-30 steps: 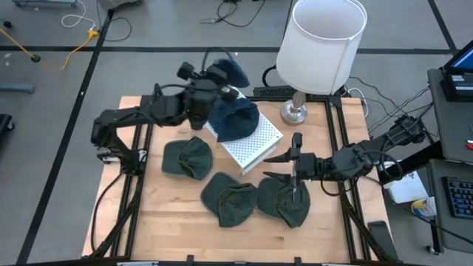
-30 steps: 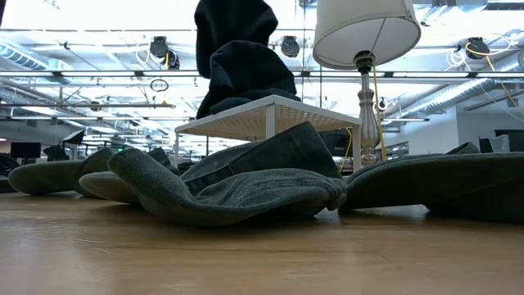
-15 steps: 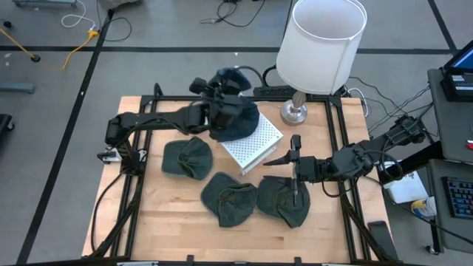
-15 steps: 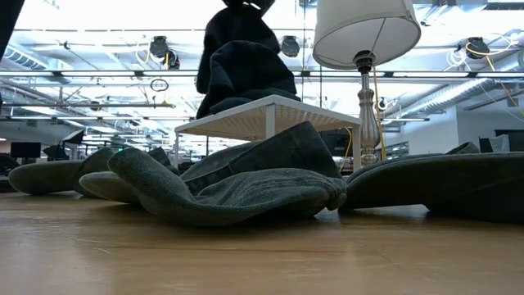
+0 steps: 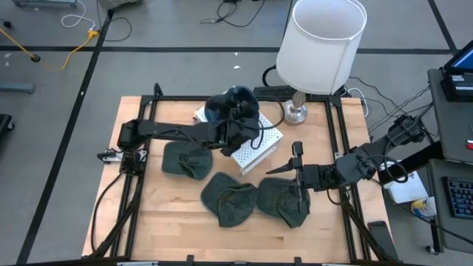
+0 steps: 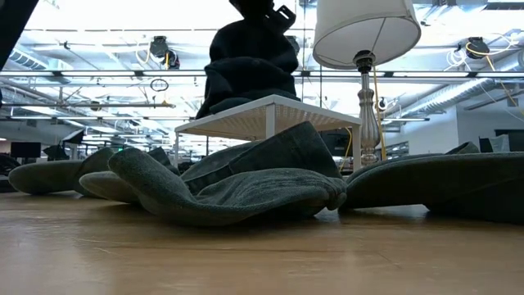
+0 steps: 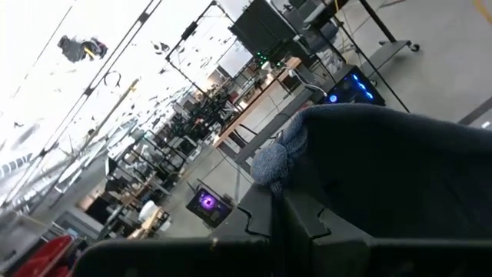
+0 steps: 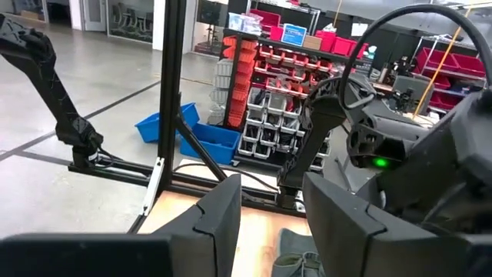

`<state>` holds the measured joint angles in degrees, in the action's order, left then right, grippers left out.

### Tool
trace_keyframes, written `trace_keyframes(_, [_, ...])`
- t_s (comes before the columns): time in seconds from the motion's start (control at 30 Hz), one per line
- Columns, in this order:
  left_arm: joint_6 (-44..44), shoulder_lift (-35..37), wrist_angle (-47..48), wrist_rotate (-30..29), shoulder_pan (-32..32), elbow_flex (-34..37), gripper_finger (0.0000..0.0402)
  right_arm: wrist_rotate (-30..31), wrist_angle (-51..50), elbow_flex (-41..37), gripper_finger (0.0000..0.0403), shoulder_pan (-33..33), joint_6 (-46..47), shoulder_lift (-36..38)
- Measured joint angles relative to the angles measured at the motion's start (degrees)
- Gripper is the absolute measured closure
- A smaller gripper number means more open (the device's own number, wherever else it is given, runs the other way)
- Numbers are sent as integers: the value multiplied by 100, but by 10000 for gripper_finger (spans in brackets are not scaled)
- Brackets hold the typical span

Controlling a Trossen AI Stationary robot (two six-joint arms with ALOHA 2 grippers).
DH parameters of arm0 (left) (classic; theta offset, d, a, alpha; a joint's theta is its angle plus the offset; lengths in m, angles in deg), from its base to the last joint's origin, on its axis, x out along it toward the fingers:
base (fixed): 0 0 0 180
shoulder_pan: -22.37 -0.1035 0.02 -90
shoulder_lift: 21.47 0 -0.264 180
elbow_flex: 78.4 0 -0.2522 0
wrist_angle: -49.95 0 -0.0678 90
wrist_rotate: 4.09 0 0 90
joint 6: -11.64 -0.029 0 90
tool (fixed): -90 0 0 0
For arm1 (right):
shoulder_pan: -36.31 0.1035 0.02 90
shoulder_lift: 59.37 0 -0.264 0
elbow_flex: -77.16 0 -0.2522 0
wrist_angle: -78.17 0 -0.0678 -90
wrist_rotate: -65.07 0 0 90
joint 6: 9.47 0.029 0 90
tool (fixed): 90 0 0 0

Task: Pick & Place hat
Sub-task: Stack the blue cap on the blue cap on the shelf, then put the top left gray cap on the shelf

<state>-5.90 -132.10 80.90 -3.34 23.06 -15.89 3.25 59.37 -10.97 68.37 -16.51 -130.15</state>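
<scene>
My left gripper (image 7: 278, 219) reaches over the white stand (image 5: 260, 142) and is shut on a dark blue hat (image 5: 235, 102). In the low view this dark hat mass (image 6: 250, 70) sits on the stand top (image 6: 270, 105); I cannot tell whether it is one hat or two. My right gripper (image 5: 296, 176) is open and empty high above the right green hat (image 5: 287, 205). Two more green hats (image 5: 186, 158) (image 5: 229, 199) lie flat on the wooden table. My left gripper pinches the dark blue hat's fabric (image 7: 323, 185) between its two shut fingers (image 7: 257, 219), beside a lighter blue tuft (image 7: 269, 163). The arm comes level from the table's left over the stand. The hat's lower part rests on the stand top, or on a hat there.
A tall lamp with a white shade (image 5: 322, 44) and metal foot (image 5: 294, 112) stands at the far right, close to the stand. A black frame (image 5: 140, 155) borders the table. Bare wood (image 5: 162, 222) lies at the near left.
My left gripper has carried the dark blue hat a little toward the table's near side, over the stand, and has lowered it onto the dark hat mass there. It has stayed shut on the hat.
</scene>
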Motion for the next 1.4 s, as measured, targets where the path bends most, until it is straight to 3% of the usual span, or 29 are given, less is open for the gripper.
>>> trace_keyframes(0.23, [367, 9, 1028, 5, 18, 0, 399, 2, -30, 0, 271, 0, 95, 2])
trace_keyframes(0.57, [2063, 9, 2621, 468, 21, 0, 399, 2, -36, 0, 272, 0, 183, 2])
trace_keyframes(0.77, [2993, -42, 3120, 1119, 20, 0, 399, 2, -35, 0, 272, 0, 188, 2])
trace_keyframes(0.87, [3104, -85, 3277, 1251, 22, 4, 399, 2, -35, 0, 273, 0, 271, 2])
trace_keyframes(0.97, [3164, -72, 3265, 1834, -1, 4, 394, 2, -18, 0, 272, -2, 336, 2])
trace_keyframes(1.03, [3174, -74, 3263, 2072, -13, 4, 381, 2, 7, 0, 273, -2, 336, 2])
trace_keyframes(1.4, [3095, 26, 3240, 2181, 309, -21, 256, 2, 9, 0, 273, -2, 303, 2])
